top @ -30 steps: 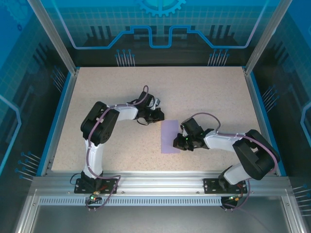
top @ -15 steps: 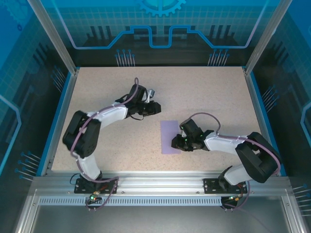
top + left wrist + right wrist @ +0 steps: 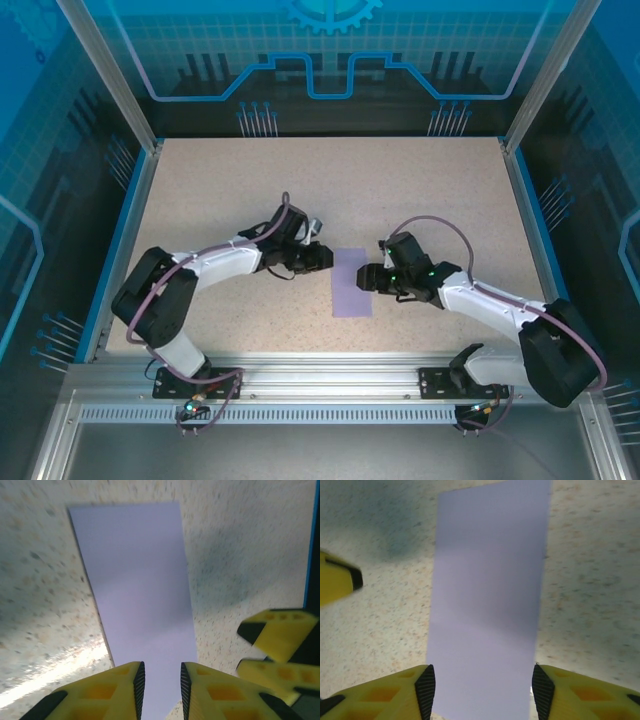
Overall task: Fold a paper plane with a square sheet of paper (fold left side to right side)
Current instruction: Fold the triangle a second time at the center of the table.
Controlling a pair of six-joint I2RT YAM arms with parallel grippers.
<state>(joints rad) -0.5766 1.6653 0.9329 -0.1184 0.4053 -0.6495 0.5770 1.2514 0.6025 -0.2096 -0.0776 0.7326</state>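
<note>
The square sheet of paper (image 3: 346,298) lies flat on the speckled table as a narrow lavender rectangle, folded over once. My left gripper (image 3: 322,258) hovers at its upper left edge, jaws a narrow gap apart and holding nothing. In the left wrist view the paper (image 3: 140,580) runs away from the left gripper (image 3: 160,685), and the right gripper's yellow fingers (image 3: 277,640) show at the right. My right gripper (image 3: 368,278) stands over the paper's right edge, open wide. In the right wrist view the paper (image 3: 490,595) spans the gap of the right gripper (image 3: 482,690).
The speckled tabletop (image 3: 420,190) is ringed by a blue rim (image 3: 132,235) and an aluminium rail (image 3: 330,375) at the near edge. Both arms reach inward from their bases and meet at the middle.
Both grippers have opened, the right one widely. The left gripper swung back and then came forward to the paper's left edge. The right gripper shifted slightly toward the back.
</note>
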